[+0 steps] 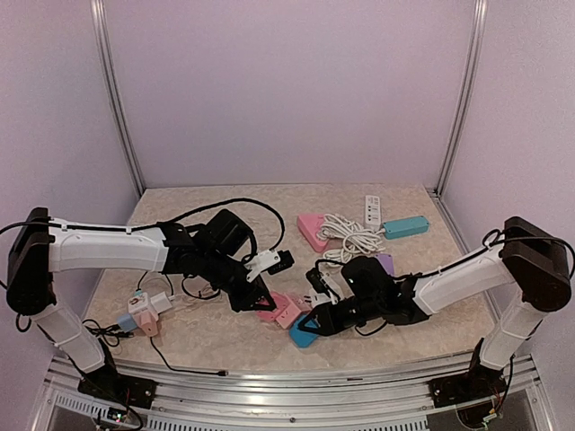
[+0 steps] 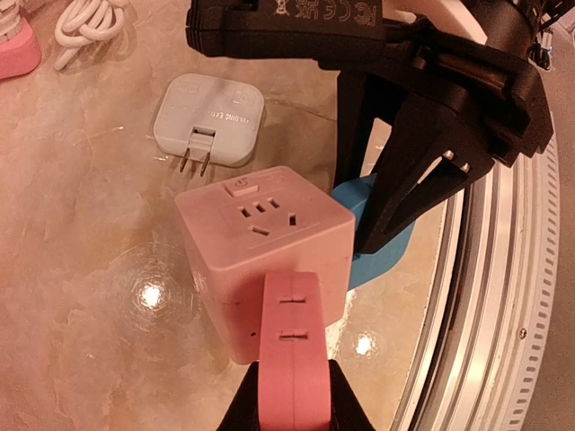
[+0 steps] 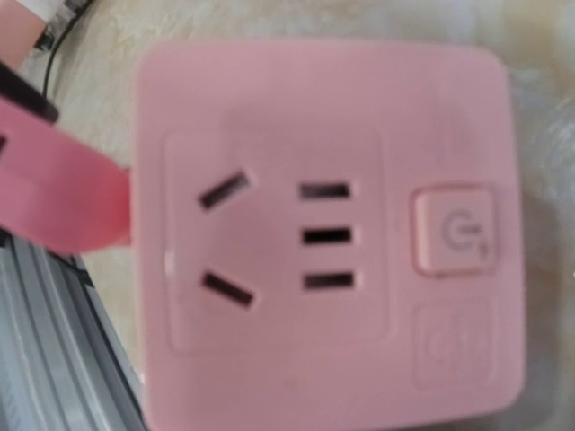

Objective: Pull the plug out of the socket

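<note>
Plug (image 2: 289,346): pink, flat slab of smooth matte plastic with two short slots moulded into its upper face. Its far end butts against the socket's side face, so it looks seated rather than out.
Socket (image 2: 260,242): pink cube with rounded corners and a satin plastic finish. The top face has two angled slots, three short straight slots and a raised square power button (image 3: 454,232). A fainter square is embossed beside the button.
Position: the socket sits on the desk (image 2: 90,287) near the front edge, between the two arm tips.
Left jaws: closed on the plug. The black fingers (image 2: 341,417) pinch its two long sides, just short of the cube.
Right jaws: closed, with the black tips converging on the top of the blue block (image 2: 382,238).
Blue block: bright blue hard plastic, wedge-like from above. It lies on the desk touching the socket on the side away from the plug.
Desk surface: glossy, beige, stone-look with pale veins and lamp glints.
Grey adapter (image 2: 211,108): rounded square of dull plastic with embossed lettering, lying flat beyond the socket. Two flat metal prongs point toward the cube.
Rail (image 2: 485,296): ribbed aluminium along the desk's front edge.
Cable (image 1: 352,235): white, loosely coiled, toward the back of the desk.
Teal strip (image 1: 405,226): oblong, just beside the cable.
</note>
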{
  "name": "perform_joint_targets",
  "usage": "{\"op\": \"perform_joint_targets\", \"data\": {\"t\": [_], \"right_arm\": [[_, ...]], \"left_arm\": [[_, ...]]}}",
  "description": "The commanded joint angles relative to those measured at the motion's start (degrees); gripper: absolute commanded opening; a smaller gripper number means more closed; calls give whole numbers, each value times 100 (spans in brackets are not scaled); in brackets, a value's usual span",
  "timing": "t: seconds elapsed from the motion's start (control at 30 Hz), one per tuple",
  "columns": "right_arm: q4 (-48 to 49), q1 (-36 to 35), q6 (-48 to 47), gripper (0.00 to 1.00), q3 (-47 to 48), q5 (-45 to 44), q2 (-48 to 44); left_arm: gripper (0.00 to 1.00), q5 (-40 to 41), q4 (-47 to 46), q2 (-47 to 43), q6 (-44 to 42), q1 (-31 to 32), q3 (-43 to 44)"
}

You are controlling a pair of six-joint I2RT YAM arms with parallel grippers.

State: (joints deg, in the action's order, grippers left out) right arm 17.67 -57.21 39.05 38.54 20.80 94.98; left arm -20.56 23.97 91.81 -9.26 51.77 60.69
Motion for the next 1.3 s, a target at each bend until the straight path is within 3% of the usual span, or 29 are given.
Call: {"op": "perform_joint_targets", "data": {"t": [0.0,0.47,0.77,1.27], "right_arm": [[136,3,525,0,-367,-88,-186],[565,166,971,0,-577,129,-214],[-177,-130,-4,0,-251,-167,-314],[-410,-405,-578,0,-319,141,-351]], "left_arm": [[0,165,13,48,8,-70,119],[0,175,19,65,10,-76,121],[0,242,43,83,-3,-79,136],[0,253,47,65,-2,-79,136]]}}
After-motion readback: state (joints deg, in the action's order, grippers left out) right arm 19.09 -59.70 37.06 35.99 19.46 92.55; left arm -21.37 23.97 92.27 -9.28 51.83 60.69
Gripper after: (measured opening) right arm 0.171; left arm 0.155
